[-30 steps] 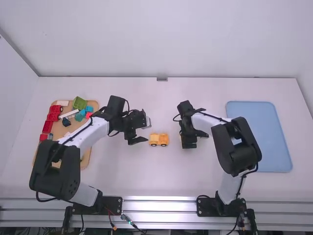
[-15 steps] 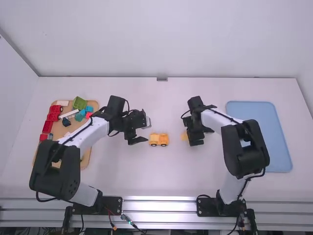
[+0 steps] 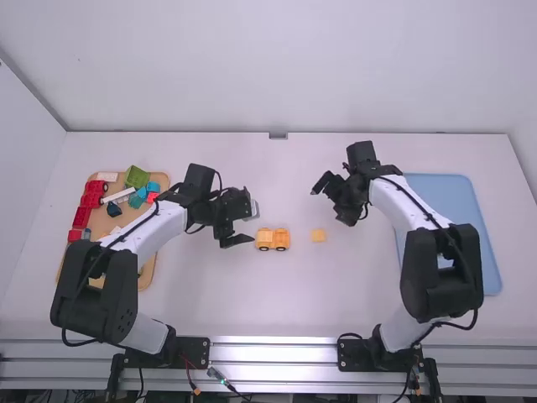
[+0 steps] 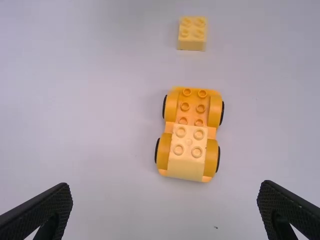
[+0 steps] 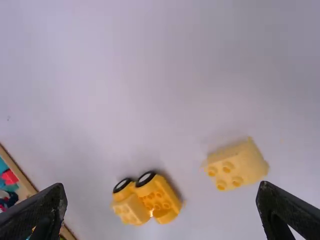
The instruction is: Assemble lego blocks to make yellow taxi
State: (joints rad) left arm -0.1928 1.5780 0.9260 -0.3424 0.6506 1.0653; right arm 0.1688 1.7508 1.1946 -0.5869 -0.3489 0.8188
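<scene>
Wooden tray (image 3: 101, 225): lying at the left of the frame, carrying red blocks (image 3: 90, 201) and a green block (image 3: 136, 176); the left arm is crossing above it.
Left claw (image 4: 165, 192): resting left of centre, spread, pinching nothing, pointing towards the base.
Wheeled base (image 4: 200, 108): standing upright at the centre, carrying 1 light yellow block (image 4: 189, 145) on its left end; studs are showing on the right part.
Loose yellow block (image 3: 318, 236): lying stud side up, just right of the base, apart from it.
Right claw (image 5: 161, 192): spreading wide, pinching nothing, right of centre.
Change: the right claw is backing away to the upper right, uncovering the loose block; seating that block on the bare studs is probably remaining.
Blue tray (image 3: 457, 201): lying at the right of the frame, partly behind the right arm.
Open room: the worktop (image 3: 193, 294) is offering space above and below the base, well inside its edges; the narrow gap between base and loose block is likely calling for careful finger placement.
</scene>
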